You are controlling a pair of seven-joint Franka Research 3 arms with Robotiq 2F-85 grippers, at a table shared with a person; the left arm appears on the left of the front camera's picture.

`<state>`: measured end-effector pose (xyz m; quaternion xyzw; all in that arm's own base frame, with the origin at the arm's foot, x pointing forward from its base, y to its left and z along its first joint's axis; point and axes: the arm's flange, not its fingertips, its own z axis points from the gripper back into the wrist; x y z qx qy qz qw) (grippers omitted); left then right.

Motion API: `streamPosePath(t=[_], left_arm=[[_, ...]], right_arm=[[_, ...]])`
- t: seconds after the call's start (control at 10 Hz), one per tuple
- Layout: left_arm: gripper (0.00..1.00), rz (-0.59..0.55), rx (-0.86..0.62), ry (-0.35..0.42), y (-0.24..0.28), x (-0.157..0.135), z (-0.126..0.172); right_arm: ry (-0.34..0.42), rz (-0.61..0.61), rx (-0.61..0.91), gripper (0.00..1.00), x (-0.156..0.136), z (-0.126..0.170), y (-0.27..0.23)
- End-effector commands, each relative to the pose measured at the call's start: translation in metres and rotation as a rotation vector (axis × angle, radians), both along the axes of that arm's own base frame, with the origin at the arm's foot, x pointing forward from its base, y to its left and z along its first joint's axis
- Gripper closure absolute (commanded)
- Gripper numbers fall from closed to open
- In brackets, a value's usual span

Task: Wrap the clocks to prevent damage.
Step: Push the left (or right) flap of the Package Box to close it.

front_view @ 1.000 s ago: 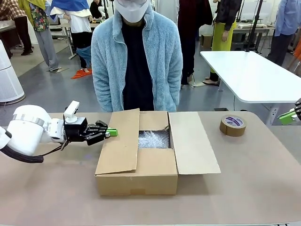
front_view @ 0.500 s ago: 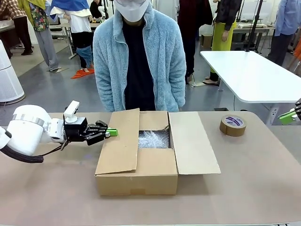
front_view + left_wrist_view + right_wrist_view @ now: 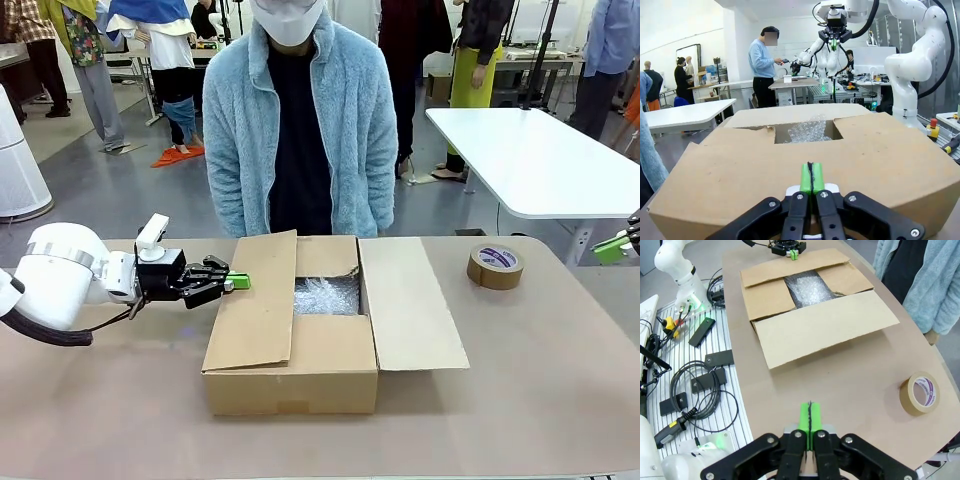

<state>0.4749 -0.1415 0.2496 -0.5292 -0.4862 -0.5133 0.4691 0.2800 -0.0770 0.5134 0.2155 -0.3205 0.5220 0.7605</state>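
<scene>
Bubble wrap (image 3: 327, 296) in box (image 3: 290, 385), left gripper (image 3: 238, 281) closed, empty, right gripper (image 3: 810, 415) closed, empty

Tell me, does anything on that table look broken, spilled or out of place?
Nothing much. The cardboard box sits square with bubble wrap inside, the tape roll lies flat, nothing spilled. Only the far inner flap looks slightly ragged at its edge.

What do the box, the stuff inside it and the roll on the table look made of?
Box: matte brown cardboard, probably corrugated; flaps creased, one edge torn.
Stuff inside: clear, glinting, bubbly plastic, likely bubble wrap.
Roll: brown tape, slightly glossy, seemingly on a card core with purple print.
</scene>
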Motion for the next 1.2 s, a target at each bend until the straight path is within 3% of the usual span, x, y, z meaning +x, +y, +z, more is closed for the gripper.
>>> streamPosePath(t=[0.0,0.3,0.5,0.7,1.1], left_arm=[[1.00,0.002,0.004,-0.003,-0.001,0.000,-0.001],[1.00,0.002,0.004,-0.003,-0.001,0.000,-0.001],[1.00,0.002,0.004,-0.003,-0.001,0.000,-0.001],[1.00,0.002,0.004,-0.003,-0.001,0.000,-0.001],[1.00,0.002,0.004,-0.003,-0.001,0.000,-0.001]], right_arm=[[0.004,0.057,0.114,0.99,0.040,-0.037,-0.013],[0.038,0.077,0.121,0.99,0.080,-0.100,-0.016],[0.036,0.080,0.137,0.99,0.088,-0.125,-0.009],[0.062,0.077,0.128,0.99,0.073,-0.125,-0.010],[0.078,0.068,0.118,0.99,0.079,-0.128,-0.009]])
